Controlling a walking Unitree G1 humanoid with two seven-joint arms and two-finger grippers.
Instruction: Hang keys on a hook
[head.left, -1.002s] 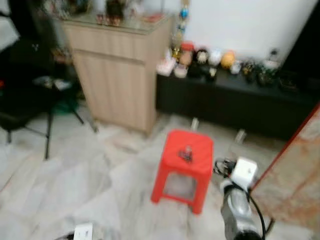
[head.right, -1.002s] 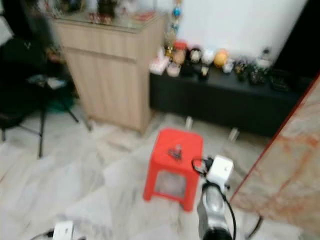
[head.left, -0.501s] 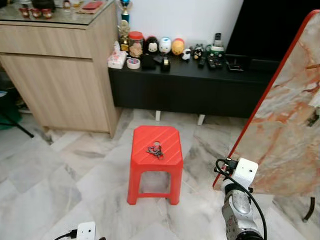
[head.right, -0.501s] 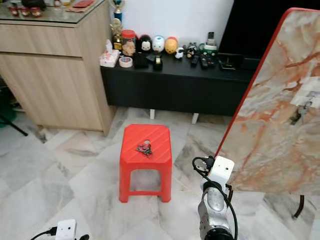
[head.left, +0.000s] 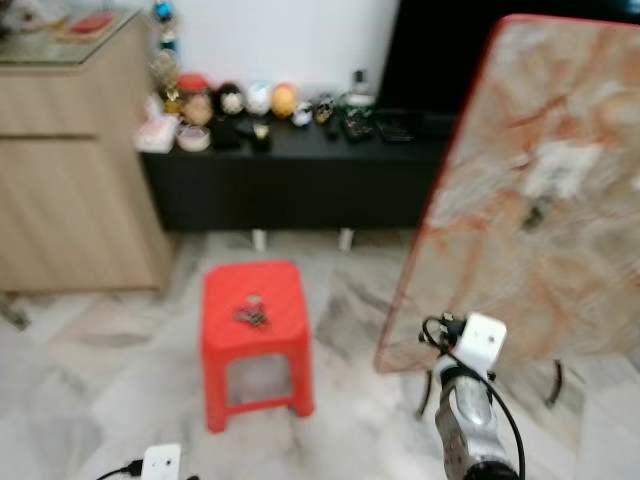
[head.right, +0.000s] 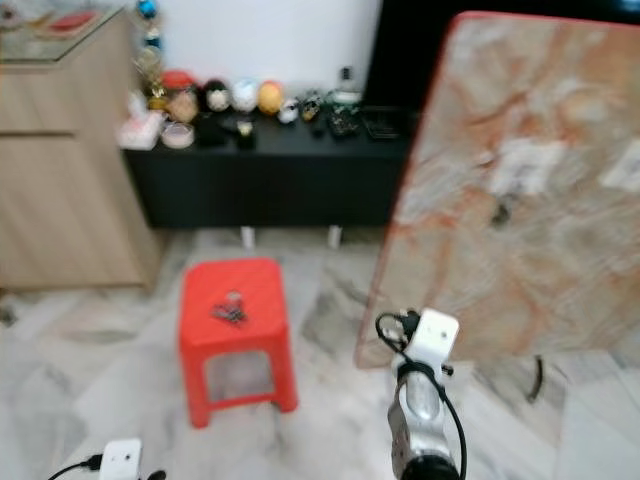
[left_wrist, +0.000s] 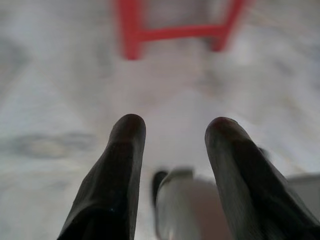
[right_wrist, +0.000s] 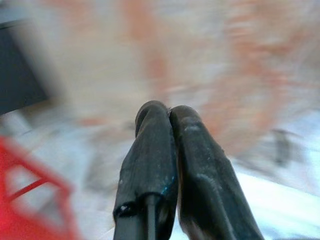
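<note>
Okay, head views are blurred, so you get coarse detail only. Your keys (head.left: 251, 314) lie as a small dark bunch on top of the red stool (head.left: 255, 340), roughly mid-seat, untouched by either gripper. The stool stands on the pale marble floor (head.left: 90, 380) in front of the black low cabinet (head.left: 290, 185), which carries a row of small figurines and jars (head.left: 225, 102). To the robot's left of that sits the wooden cabinet (head.left: 70, 170). To the robot's right you have a big marble-patterned board with a red edge (head.left: 530, 200), standing tilted on thin dark legs; a small dark hook-like bit (head.left: 533, 216) sits on its face below a pale patch, too blurred to tell more. Your right arm (head.left: 468, 400) shows low in the head view, near the board's lower corner and well apart from the stool. Right gripper (right_wrist: 169, 117) has its two black fingers pressed together with nothing between them, the board blurred beyond and a stool leg to one side. Left gripper (left_wrist: 175, 130) has its fingers spread, nothing held, pointing down at the floor with the stool's red legs ahead. A white plug-like block (head.left: 160, 462) with a cable near the bottom edge is part of your left arm's wrist.
</note>
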